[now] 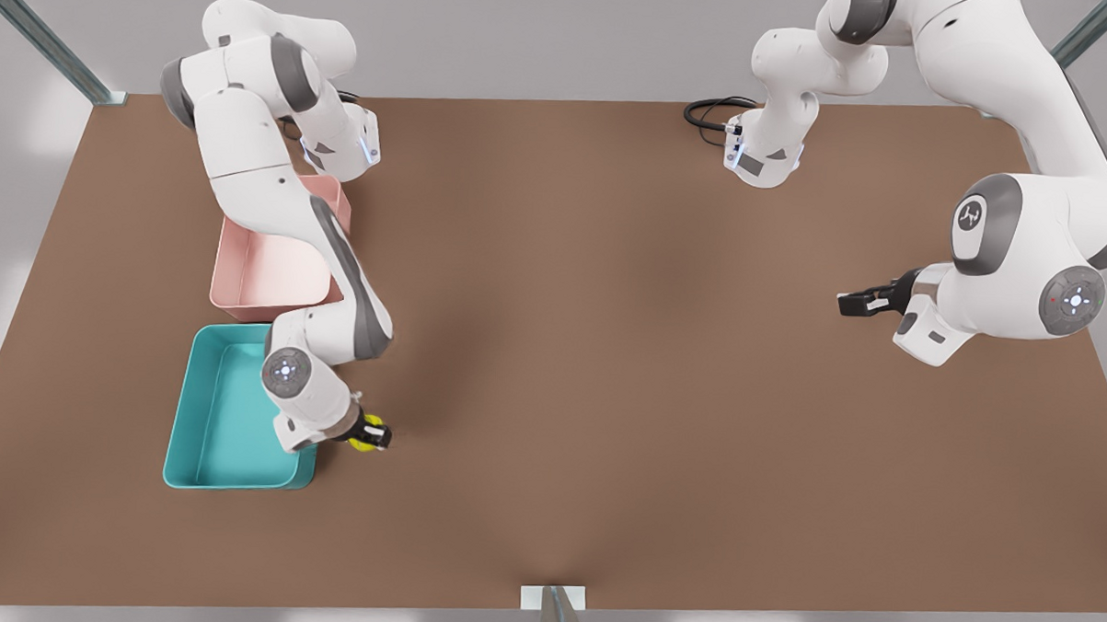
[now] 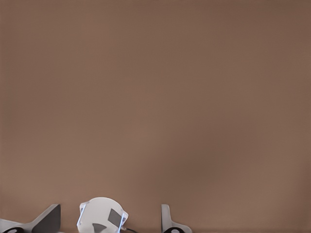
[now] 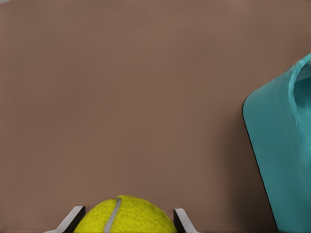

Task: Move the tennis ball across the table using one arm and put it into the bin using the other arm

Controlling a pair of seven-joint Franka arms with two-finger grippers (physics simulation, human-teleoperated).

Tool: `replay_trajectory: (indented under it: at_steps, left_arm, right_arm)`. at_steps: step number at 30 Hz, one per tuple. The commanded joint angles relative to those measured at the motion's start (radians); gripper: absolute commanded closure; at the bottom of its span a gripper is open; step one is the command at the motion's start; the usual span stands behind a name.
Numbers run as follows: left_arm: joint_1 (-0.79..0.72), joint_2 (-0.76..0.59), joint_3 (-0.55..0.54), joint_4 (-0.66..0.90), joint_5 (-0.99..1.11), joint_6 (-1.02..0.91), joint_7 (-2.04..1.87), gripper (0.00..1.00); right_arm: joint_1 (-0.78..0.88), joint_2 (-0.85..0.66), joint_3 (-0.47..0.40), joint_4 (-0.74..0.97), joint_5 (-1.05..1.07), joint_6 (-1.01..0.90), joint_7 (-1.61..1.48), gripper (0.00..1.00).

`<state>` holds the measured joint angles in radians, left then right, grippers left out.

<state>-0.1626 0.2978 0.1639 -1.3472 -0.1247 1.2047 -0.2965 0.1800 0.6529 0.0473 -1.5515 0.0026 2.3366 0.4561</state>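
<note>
Yellow-green tennis ball (image 3: 125, 215) was clamped between right gripper (image 1: 372, 431) fingers, at bin's (image 1: 202, 407) 3 o'clock; left gripper (image 1: 856, 303) was parted, idle.

In the front view, the right tool (image 1: 371, 434) covers most of the tennis ball (image 1: 366, 428); only slivers of yellow show. That arm also hides the teal bin's (image 1: 228, 410) far right corner and part of the pink tray (image 1: 269, 273). In the right wrist view, the frame's lower edge cuts off the ball's underside and the right edge cuts off the bin. The left tool (image 1: 850, 304) is plainly visible in the front view.
</note>
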Motion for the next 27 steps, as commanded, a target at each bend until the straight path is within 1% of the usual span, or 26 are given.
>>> replay_trajectory:
  at_steps: [1, 3, 8, 9, 10, 16, 17, 18, 19, 20, 21, 22, 23, 24, 25, 26, 27]
  left_arm:
    - [0.0, 0.0, 0.0, 0.0, 0.0, -0.002, -0.013, 0.0]
    - [0.0, -0.002, 0.0, 0.0, 0.0, 0.0, -0.013, 0.0]
    - [0.0, 0.0, 0.0, 0.0, 0.0, 0.0, -0.013, 0.0]
    - [0.0, 0.0, 0.0, 0.0, 0.0, 0.0, -0.013, 0.0]
    - [0.0, 0.0, 0.0, 0.0, 0.0, 0.0, -0.013, 0.0]
    - [0.0, 0.0, 0.0, 0.0, 0.0, 0.0, -0.013, 0.0]
    - [0.0, 0.0, 0.0, 0.0, 0.0, 0.0, -0.013, 0.0]
    - [0.0, 0.0, 0.0, 0.0, 0.0, 0.0, -0.013, 0.0]
    - [0.0, 0.0, 0.0, 0.0, 0.0, 0.0, -0.013, 0.0]
    - [0.0, 0.0, 0.0, 0.0, 0.0, 0.0, -0.013, 0.0]
    - [0.0, 0.0, 0.0, 0.0, 0.0, -0.002, -0.013, 0.0]
    - [0.0, 0.0, 0.0, 0.0, 0.0, -0.002, -0.013, 0.0]
    - [0.0, 0.0, 0.0, 0.0, 0.0, -0.001, -0.013, 0.0]
    - [0.0, 0.0, 0.0, 0.0, 0.0, 0.0, -0.013, 0.0]
    - [0.0, 0.0, 0.0, 0.0, 0.0, -0.001, -0.013, 0.0]
    - [0.0, 0.0, 0.0, 0.0, 0.0, 0.0, -0.013, 0.0]
    - [0.0, 0.0, 0.0, 0.0, 0.0, 0.0, -0.013, 0.0]
  right_arm:
    - [-0.037, -0.059, -0.001, -0.004, -0.01, -0.187, -0.181, 0.38]
    - [-0.1, -0.124, -0.003, -0.004, -0.01, -0.287, -0.301, 0.38]
    - [-0.254, -0.114, -0.004, -0.001, -0.012, -0.301, -0.52, 0.38]
    - [-0.264, -0.104, -0.004, 0.001, -0.012, -0.301, -0.524, 0.22]
    - [-0.267, -0.096, -0.004, 0.004, -0.012, -0.299, -0.524, 0.0]
    - [-0.264, -0.088, -0.003, 0.007, -0.01, -0.298, -0.508, 0.0]
    - [-0.238, -0.09, -0.006, 0.031, -0.016, -0.309, -0.478, 0.0]
    - [-0.232, -0.095, 0.002, 0.07, -0.01, -0.396, -0.433, 0.0]
    - [-0.212, -0.093, 0.003, 0.163, -0.015, -0.567, -0.412, 0.0]
    - [-0.189, -0.02, 0.0, 0.414, -0.021, -0.881, -0.407, 0.0]
    - [-0.178, -0.058, -0.009, 0.459, -0.038, -0.976, -0.413, 0.0]
    - [-0.177, -0.119, -0.007, 0.456, -0.042, -1.028, -0.413, 0.0]
    - [-0.178, -0.214, -0.007, 0.447, -0.044, -1.103, -0.404, 0.0]
    - [-0.188, -0.259, -0.001, 0.444, -0.041, -1.12, -0.404, 0.0]
    - [-0.189, -0.337, -0.001, 0.407, -0.038, -1.128, -0.399, 0.0]
    - [-0.189, -0.421, -0.001, 0.285, -0.029, -1.065, -0.372, 0.0]
    - [-0.198, -0.48, -0.001, 0.212, -0.026, -1.011, -0.356, 0.0]
